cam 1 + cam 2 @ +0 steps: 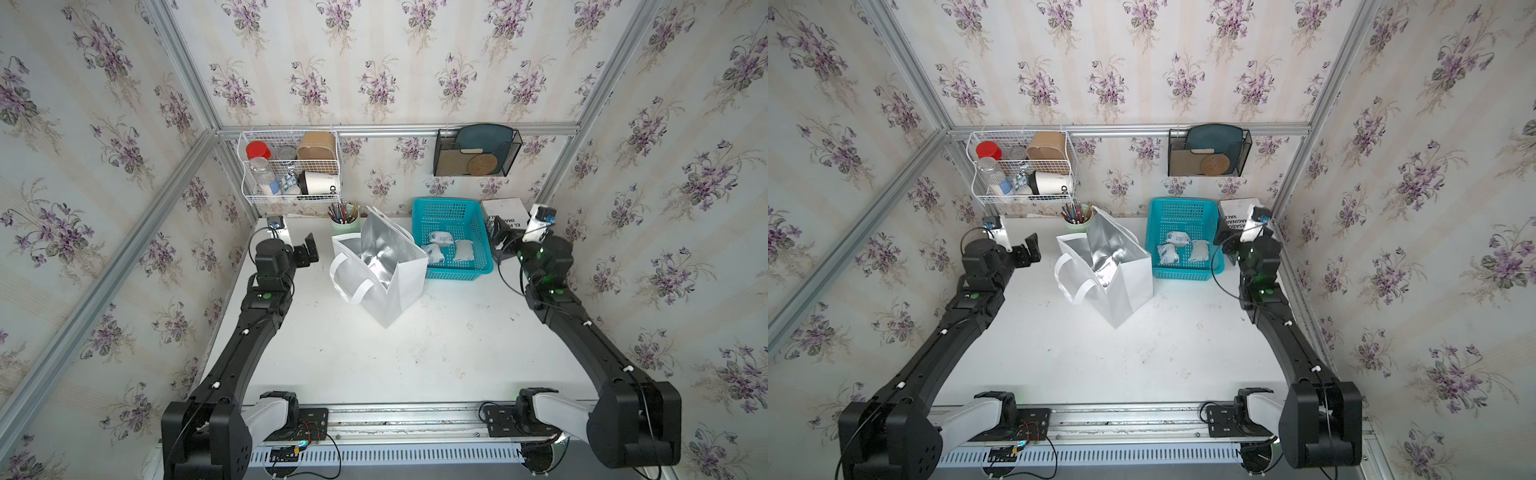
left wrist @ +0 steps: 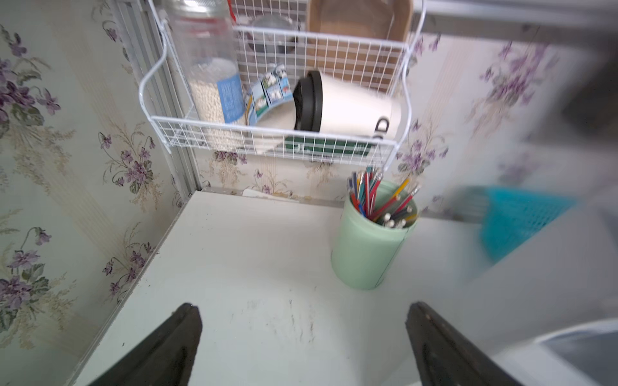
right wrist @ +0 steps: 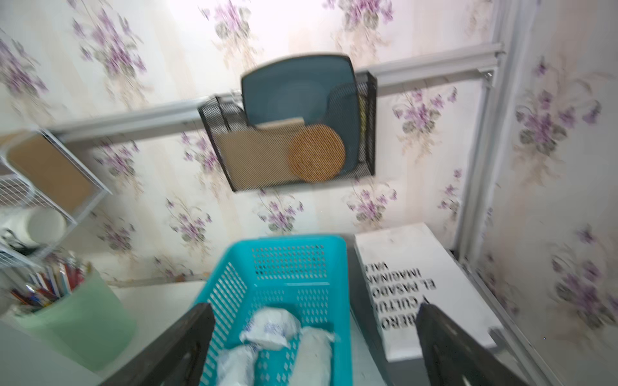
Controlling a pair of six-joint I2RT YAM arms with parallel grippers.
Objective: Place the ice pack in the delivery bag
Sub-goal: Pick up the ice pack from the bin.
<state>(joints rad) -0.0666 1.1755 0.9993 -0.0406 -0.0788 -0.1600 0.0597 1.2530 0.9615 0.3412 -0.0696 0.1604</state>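
The delivery bag stands open at mid-table, white with silver foil lining, its strap handle hanging toward the left. Three white ice packs lie in the turquoise basket just right of the bag. My right gripper hovers open at the basket's right side, pointing over the packs and holding nothing. Left of the bag, my left gripper is open over bare table.
A green cup of pencils stands behind the bag. A white wire rack and a black mesh holder hang on the back wall. A white box with black lettering lies at the back right corner.
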